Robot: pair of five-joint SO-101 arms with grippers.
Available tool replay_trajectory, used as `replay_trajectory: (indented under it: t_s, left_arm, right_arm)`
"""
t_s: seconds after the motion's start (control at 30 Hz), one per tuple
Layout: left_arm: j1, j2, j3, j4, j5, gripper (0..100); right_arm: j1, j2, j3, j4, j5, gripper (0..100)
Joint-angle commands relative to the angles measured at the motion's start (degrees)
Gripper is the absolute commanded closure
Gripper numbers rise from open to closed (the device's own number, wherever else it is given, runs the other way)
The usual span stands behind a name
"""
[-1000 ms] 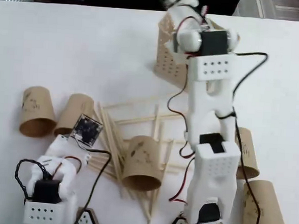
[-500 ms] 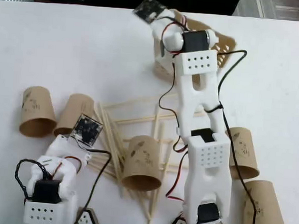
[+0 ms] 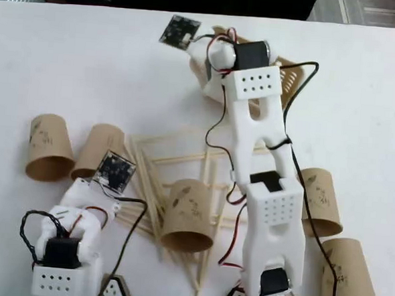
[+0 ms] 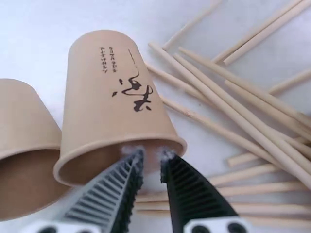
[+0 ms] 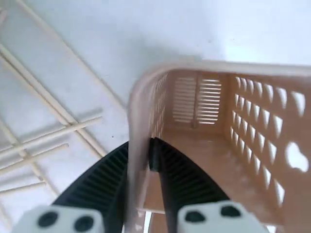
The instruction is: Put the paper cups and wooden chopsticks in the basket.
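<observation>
Several brown paper cups lie on the white table: two at the left (image 3: 48, 147) (image 3: 100, 152), one in the middle (image 3: 188, 214), two at the right (image 3: 320, 201) (image 3: 347, 274). Wooden chopsticks (image 3: 183, 157) are scattered across the middle. The beige perforated basket (image 3: 293, 70) sits at the far centre, partly under the right arm. My right gripper (image 5: 150, 145) is shut on the basket (image 5: 209, 97) wall, one finger inside and one outside. My left gripper (image 4: 151, 155) is shut, its tips at the rim of a lying cup (image 4: 114, 97), with chopsticks (image 4: 233, 111) beside it.
Another cup (image 4: 24, 145) lies right beside the one at my left gripper. The right arm (image 3: 270, 213) stretches over the chopsticks from the near edge to the basket. The left arm (image 3: 64, 247) sits low at the near left. Bare table lies at the far left.
The right arm's wrist has swung to the left while gripping the basket wall, and more of the basket now shows to the arm's right. The left arm has kept still.
</observation>
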Motion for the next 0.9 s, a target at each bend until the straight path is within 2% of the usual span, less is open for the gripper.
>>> replay_trajectory:
  t_s: [0.0, 0.23, 0.57, 0.67, 0.87]
  left_arm:
    - [0.5, -0.5, 0.0, -2.0, -0.6, 92]
    - [0.5, -0.5, 0.0, -2.1, -0.6, 92]
    - [0.5, -0.5, 0.0, -2.0, -0.6, 92]
    - [0.5, -0.5, 0.0, -2.0, -0.6, 92]
    - [0.5, -0.5, 0.0, -2.0, -0.6, 92]
  right_arm:
    - [-2.1, -10.3, 9.6, 0.7, 3.3, 97.9]
    - [-3.8, -20.4, 26.5, 0.6, 7.9, 97.9]
    - [-3.9, -25.9, 28.0, 0.2, 9.1, 97.9]
    - [-3.2, -24.7, 28.0, -3.5, 7.9, 97.8]
    - [-0.1, -21.3, 28.0, -13.9, -0.2, 97.4]
